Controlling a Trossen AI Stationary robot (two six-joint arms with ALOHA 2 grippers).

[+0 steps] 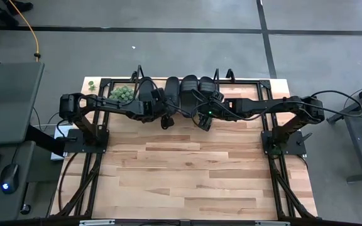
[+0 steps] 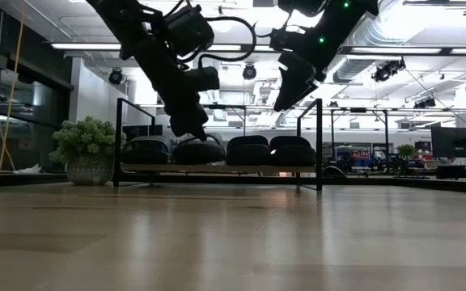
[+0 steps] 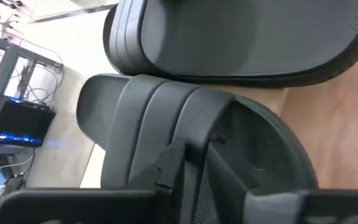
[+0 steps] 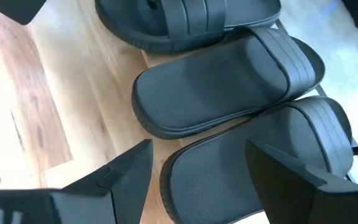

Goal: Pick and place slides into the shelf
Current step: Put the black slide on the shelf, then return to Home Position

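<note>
Four black slides lie side by side, soles down, on the shelf's light wood board [image 2: 217, 169] at the table's far edge. My left gripper [image 2: 191, 128] reaches down to the second slide from the left [image 2: 199, 150] and is shut on its strap; that slide fills the left wrist view [image 3: 166, 118]. My right gripper [image 2: 286, 90] hangs open and empty above the two right-hand slides [image 2: 294, 150]. In its wrist view its fingers [image 4: 197, 177] stand apart over the nearest slide [image 4: 229, 168] without touching it. My left gripper has the wide strap [image 3: 188, 134] of the slide between its two fingers, one fingertip [image 3: 169, 163] outside on top of the strap and the other toward the foot opening. It comes slanting down from the table's near left. The slide's sole lies on the shelf board.
A green plant in a pot [image 2: 87, 149] stands just left of the shelf, also seen from above [image 1: 121, 94]. The shelf's black wire end frames [image 2: 318, 141] rise at both ends. The wide wooden tabletop [image 1: 187, 176] lies in front of the shelf.
</note>
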